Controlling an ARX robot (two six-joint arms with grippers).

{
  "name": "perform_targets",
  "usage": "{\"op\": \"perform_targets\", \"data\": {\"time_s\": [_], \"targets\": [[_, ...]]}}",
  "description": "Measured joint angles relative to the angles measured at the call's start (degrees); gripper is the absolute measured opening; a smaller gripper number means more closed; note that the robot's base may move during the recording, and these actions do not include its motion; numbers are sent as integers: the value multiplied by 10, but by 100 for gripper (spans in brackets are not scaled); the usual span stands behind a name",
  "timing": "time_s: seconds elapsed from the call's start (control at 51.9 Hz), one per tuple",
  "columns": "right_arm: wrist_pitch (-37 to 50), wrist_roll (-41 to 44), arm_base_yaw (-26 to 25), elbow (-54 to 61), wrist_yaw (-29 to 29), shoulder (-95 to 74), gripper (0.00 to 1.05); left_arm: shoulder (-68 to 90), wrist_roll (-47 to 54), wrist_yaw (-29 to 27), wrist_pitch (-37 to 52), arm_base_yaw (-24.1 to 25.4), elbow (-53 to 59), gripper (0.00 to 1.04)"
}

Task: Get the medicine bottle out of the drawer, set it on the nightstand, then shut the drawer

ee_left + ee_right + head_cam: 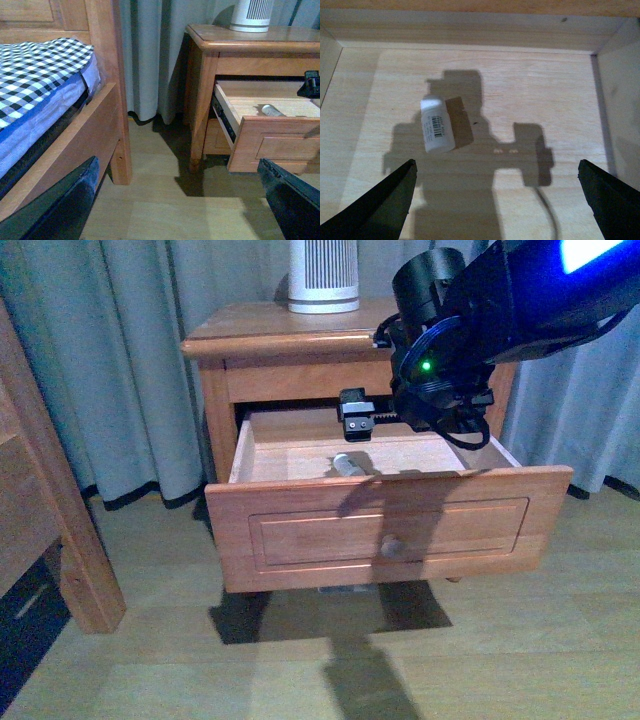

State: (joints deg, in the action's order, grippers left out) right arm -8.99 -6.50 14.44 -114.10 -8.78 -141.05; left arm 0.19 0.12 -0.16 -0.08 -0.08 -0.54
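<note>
The nightstand [300, 335] stands against the curtain with its taller drawer [390, 530] pulled out. The medicine bottle [347, 466], tiny and white, lies on its side on the drawer's pale floor. My right gripper [356, 425] hangs open above the drawer, just over the bottle. In the right wrist view the bottle [437, 125] lies beyond the open gripper [495, 200], off towards one finger, and nothing sits between the fingers. My left gripper [180, 205] is open over the floor, well away from the nightstand [240, 37]. It holds nothing. That view also shows the bottle [273, 110] in the drawer [280, 145].
A large white slatted device [323, 275] stands on the nightstand top at the back. A wooden bed frame post [60, 510] and a bed with a checked cover [40, 75] are to the left. Grey curtains [120, 360] hang behind. The floor [300, 660] is pale wood.
</note>
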Motion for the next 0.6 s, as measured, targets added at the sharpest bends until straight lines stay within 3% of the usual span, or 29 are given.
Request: {"op": "perform_targets", "data": {"time_s": [0.597], "targets": [[-126,-30,24,-328,-4,-244,98,0,0,0,0,0,0,98]]}}
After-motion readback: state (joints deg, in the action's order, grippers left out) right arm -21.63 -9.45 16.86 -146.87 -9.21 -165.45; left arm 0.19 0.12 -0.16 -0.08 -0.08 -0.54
